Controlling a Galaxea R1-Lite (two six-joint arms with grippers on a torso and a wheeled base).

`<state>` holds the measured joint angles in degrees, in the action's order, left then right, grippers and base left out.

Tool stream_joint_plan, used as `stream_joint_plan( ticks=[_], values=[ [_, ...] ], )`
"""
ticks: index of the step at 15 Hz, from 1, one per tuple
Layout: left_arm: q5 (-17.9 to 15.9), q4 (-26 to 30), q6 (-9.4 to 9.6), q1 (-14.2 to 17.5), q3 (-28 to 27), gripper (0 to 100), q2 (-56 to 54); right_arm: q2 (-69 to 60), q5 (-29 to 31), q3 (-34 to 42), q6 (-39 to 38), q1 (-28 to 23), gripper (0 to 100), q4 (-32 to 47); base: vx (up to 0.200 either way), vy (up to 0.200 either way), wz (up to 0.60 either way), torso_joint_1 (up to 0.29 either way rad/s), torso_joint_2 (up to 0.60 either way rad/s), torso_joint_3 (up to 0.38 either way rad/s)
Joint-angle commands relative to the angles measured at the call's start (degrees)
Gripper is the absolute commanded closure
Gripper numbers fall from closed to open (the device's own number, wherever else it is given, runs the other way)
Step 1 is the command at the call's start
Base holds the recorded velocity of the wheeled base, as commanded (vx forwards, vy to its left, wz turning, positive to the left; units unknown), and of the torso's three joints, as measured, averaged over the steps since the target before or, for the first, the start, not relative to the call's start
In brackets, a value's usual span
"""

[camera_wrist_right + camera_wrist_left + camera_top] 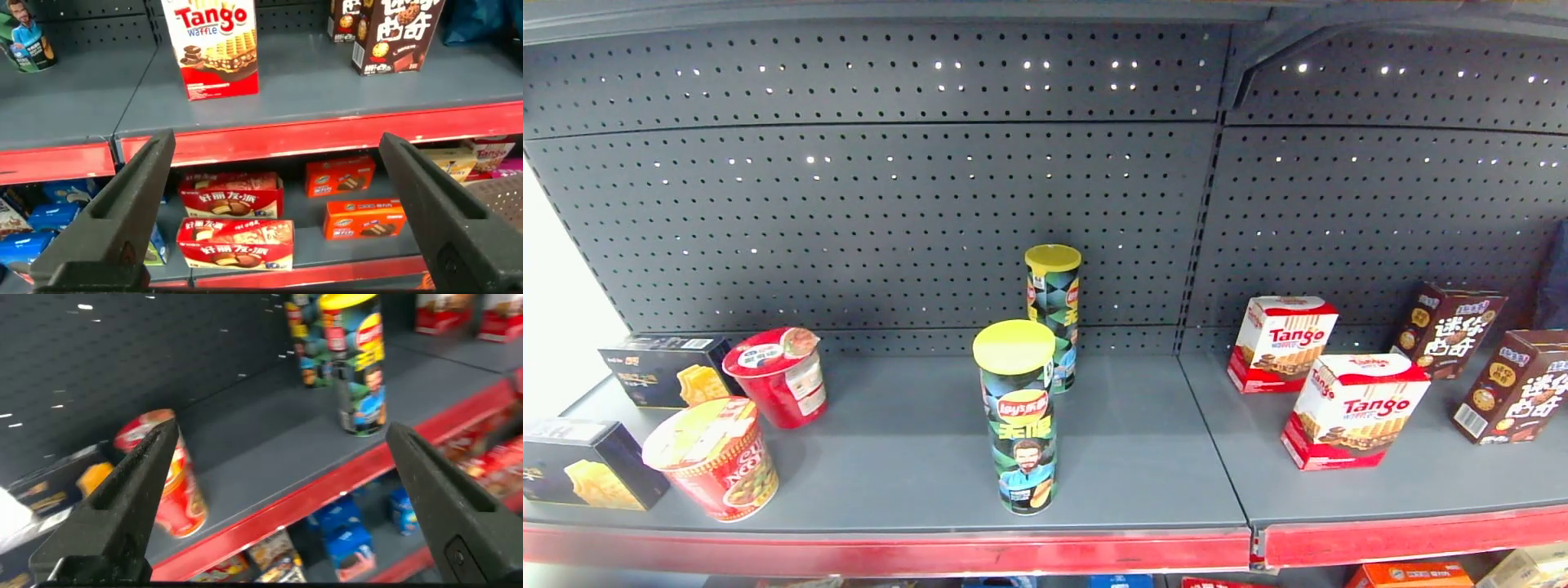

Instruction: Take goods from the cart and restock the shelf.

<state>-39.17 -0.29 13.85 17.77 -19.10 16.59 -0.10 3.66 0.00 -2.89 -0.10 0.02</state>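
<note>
Hovering before shelf (1143, 457), left pincer (282, 433) and right pincer (278, 137) both spread wide, nothing held. Front chip can (1017, 416) stands upright mid-shelf near front edge, second can (1054, 314) behind it. Judgement: can light, stiff tube, slick wrap, tall and tippy; clamp mid-body, gentle squeeze.

Left claw (279, 431): jaws wide apart, nothing between them.
Shelf (245, 457): grey board with a red front edge.
Front chip can (359, 367): upright near the red edge, yellow lid.
Rear chip can (304, 335): upright, close behind the front one.
Noodle cup (172, 486): red, near the shelf edge.
Below: blue packs (347, 531) under the shelf.
</note>
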Motion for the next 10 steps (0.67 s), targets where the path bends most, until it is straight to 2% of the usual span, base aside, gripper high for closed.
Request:
stream_joint_plan(
  ticks=[1, 2, 5, 6, 7, 8, 9, 10],
  values=[
    [-3.19, 0.03, 0.48, -2.13, -3.13, 0, 11.27, 0.10, 0.03, 0.00, -0.01, 0.01, 0, -0.02, 0.000, 0.000, 0.00, 0.000, 0.00, 0.000],
    [-3.02, -0.32, 0.57, -4.50, -3.31, 0, 15.14, 0.10, 0.03, 0.00, -0.01, 0.01, 0, -0.02, 0.000, 0.000, 0.00, 0.000, 0.00, 0.000],
    [-3.63, -0.59, 0.83, -7.84, -4.80, 0, 22.17, 0.10, 0.03, 0.00, -0.01, 0.01, 0, -0.02, 0.000, 0.000, 0.00, 0.000, 0.00, 0.000],
    [-3.63, -1.03, 1.01, -14.43, -4.98, 0, 26.30, 0.10, 0.03, 0.00, -0.01, 0.01, 0, -0.02, 0.000, 0.000, 0.00, 0.000, 0.00, 0.000],
    [-3.55, -2.26, 1.01, -17.07, -4.98, 0, 27.88, 0.10, 0.03, 0.00, -0.01, 0.01, 0, -0.02, 0.000, 0.000, 0.00, 0.000, 0.00, 0.000],
    [-3.37, -6.65, 1.01, -21.29, -4.45, 0, 31.75, 0.10, -0.05, 0.00, -0.01, 0.01, 0, -0.02, 0.000, 0.000, 0.00, 0.000, 0.00, 0.000],
    [-3.11, -12.01, 1.01, -23.49, -3.75, 0, 36.41, 0.10, -0.05, 0.00, -0.01, 0.01, 0, -0.02, 0.000, 0.000, 0.00, 0.000, 0.00, 0.000],
    [-2.76, -14.30, 1.01, -24.10, -3.57, 0, 39.04, 0.10, 0.03, 0.00, -0.01, 0.01, 0, -0.02, 0.000, 0.000, 0.00, 0.000, 0.00, 0.000]
  ],
)
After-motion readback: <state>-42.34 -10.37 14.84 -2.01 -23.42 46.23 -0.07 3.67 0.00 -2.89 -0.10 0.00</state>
